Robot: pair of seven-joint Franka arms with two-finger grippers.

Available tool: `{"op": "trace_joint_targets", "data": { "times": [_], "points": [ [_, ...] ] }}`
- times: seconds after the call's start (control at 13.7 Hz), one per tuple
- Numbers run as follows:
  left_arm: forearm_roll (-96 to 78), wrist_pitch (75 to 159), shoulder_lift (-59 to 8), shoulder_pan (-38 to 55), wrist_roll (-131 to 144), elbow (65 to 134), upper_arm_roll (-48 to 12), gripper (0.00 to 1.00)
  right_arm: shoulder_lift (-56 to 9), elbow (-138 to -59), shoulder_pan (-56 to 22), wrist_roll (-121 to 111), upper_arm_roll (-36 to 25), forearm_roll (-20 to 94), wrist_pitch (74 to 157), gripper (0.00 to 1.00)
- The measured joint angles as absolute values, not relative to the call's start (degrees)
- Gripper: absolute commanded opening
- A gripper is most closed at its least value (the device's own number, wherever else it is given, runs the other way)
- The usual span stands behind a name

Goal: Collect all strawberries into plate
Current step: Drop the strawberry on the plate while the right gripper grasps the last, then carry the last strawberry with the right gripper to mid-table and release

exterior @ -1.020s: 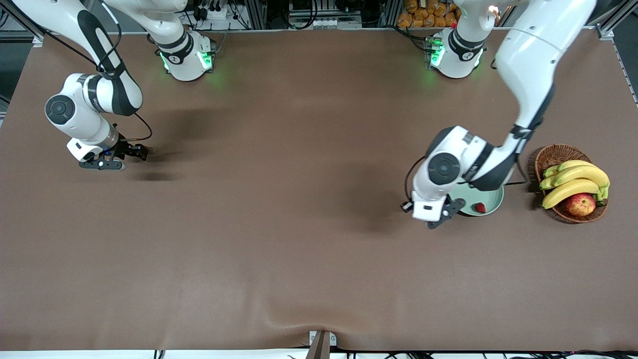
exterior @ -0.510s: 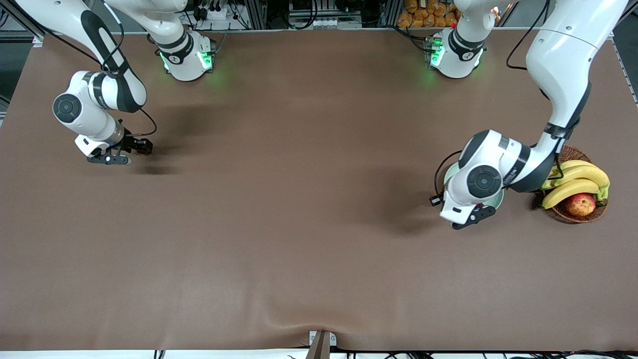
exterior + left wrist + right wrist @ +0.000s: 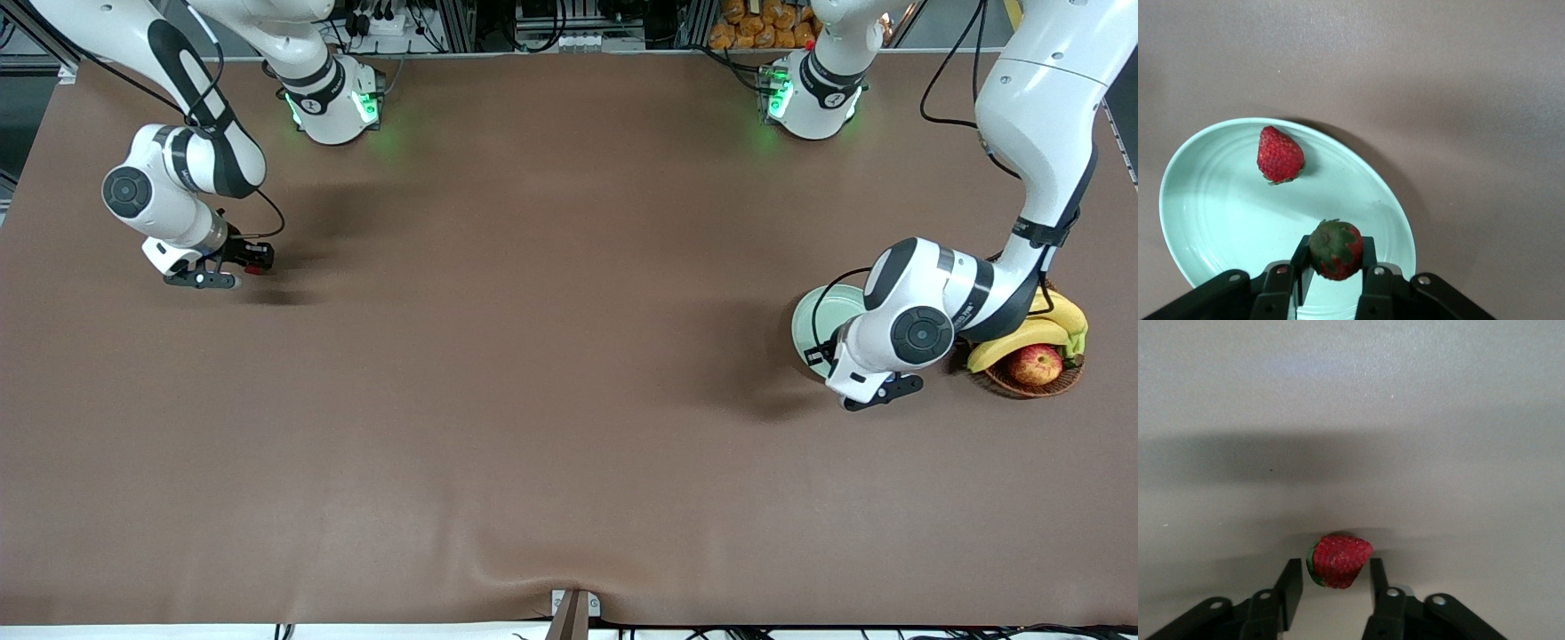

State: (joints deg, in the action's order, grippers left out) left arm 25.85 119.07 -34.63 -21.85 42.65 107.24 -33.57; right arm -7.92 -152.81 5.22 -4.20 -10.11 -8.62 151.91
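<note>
Your left gripper [image 3: 1335, 280] pinches a strawberry [image 3: 1336, 249] over the plate's [image 3: 1198, 220] rim; another berry [image 3: 1279, 155] lies inside. Your right gripper [image 3: 1336, 587], near the table's [image 3: 533, 400] right-arm end, straddles the third berry [image 3: 1338, 560], fingers just beside it. Basket [image 3: 1036, 384] crowds the plate.

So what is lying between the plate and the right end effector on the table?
Nothing: in the front view only bare brown table runs from the plate to the right end effector, which sits around a strawberry at the right arm's end.
</note>
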Motion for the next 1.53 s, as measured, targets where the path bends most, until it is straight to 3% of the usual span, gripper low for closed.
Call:
{"op": "trace_joint_targets", "data": {
  "times": [0.07,0.15,0.29,1.02,1.53],
  "points": [
    [25.85,119.07,-34.72,-22.0,42.46,107.42,-33.56,0.91,-8.18,-152.91,5.22,-4.21,-10.11,-8.02,152.05,0.36],
    [25.85,119.07,-34.81,-22.43,42.02,107.51,-33.56,1.0,-8.41,-152.96,5.22,-4.21,-10.11,-7.82,152.41,0.2],
    [25.85,119.13,-34.81,-23.46,41.42,107.49,-33.57,1.0,-8.79,-152.96,5.22,-4.21,-10.11,-7.77,152.91,0.0],
    [25.85,115.42,-31.47,-23.85,41.66,102.2,-40.69,1.0,-8.72,-149.43,4.7,-4.28,-7.63,-2.68,152.16,0.0],
    [25.85,112.87,-31.65,-21.59,41.66,99.82,-41.78,1.0,-8.87,-129.69,2.84,1.55,3.2,12.46,130.68,0.0]
  ]
}}
